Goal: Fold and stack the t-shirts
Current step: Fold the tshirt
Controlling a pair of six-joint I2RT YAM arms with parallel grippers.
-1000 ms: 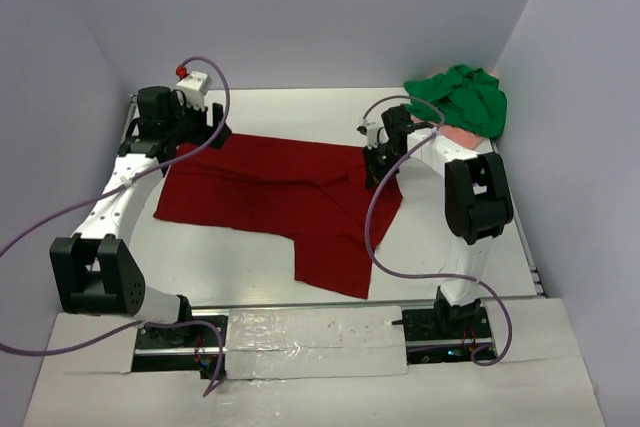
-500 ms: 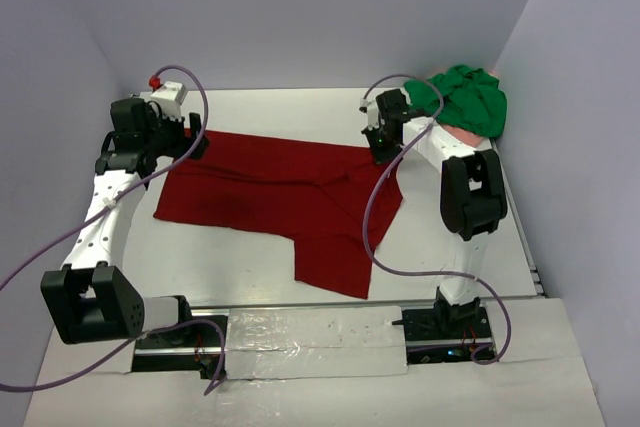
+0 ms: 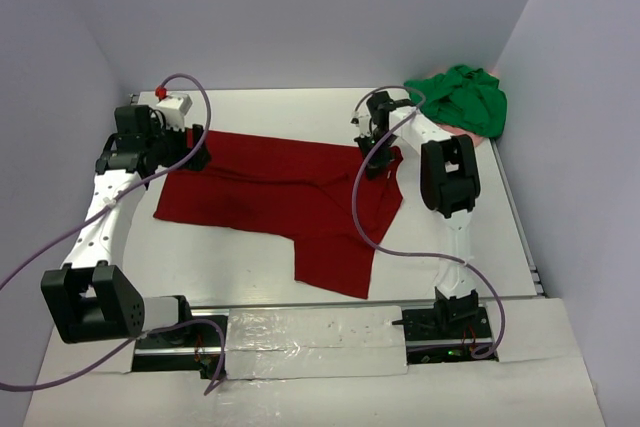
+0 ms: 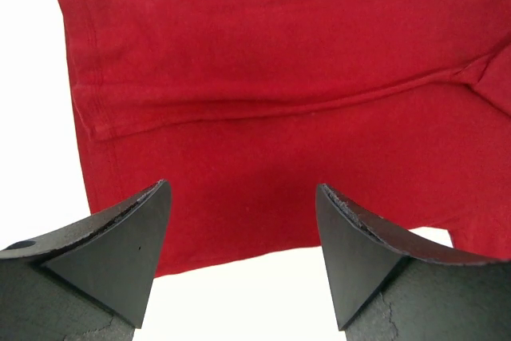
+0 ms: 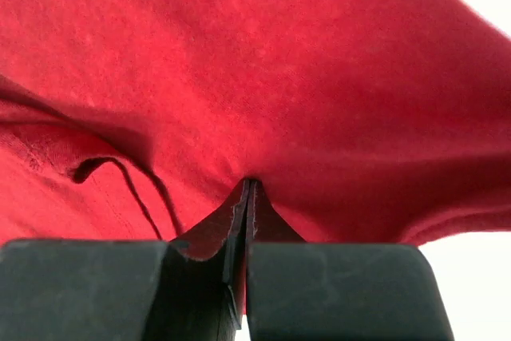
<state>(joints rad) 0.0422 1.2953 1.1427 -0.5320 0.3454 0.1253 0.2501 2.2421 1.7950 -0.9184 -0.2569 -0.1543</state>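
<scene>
A large dark red t-shirt (image 3: 280,192) lies spread flat across the table's middle. My left gripper (image 3: 195,152) is open and hovers just above the shirt's far left corner. In the left wrist view the gripper (image 4: 241,189) holds nothing, with the red cloth (image 4: 263,93) under it. My right gripper (image 3: 372,162) is shut on a pinch of the shirt's far right edge. In the right wrist view the gripper (image 5: 249,185) is closed on the cloth (image 5: 279,77). A bright green t-shirt (image 3: 462,97) lies bunched at the far right, on a pale pink one (image 3: 470,135).
Walls enclose the white table (image 3: 250,257) at the back and both sides. Purple cables loop from both arms, the right one (image 3: 362,217) hanging over the shirt. The arm bases stand on a rail (image 3: 310,332) at the near edge.
The left arm swung its elbow slightly left and toward the near edge, and its gripper stayed by the shirt's far left corner. The right arm folded up, shifting its gripper slightly farther and left. The shirt barely moved.
</scene>
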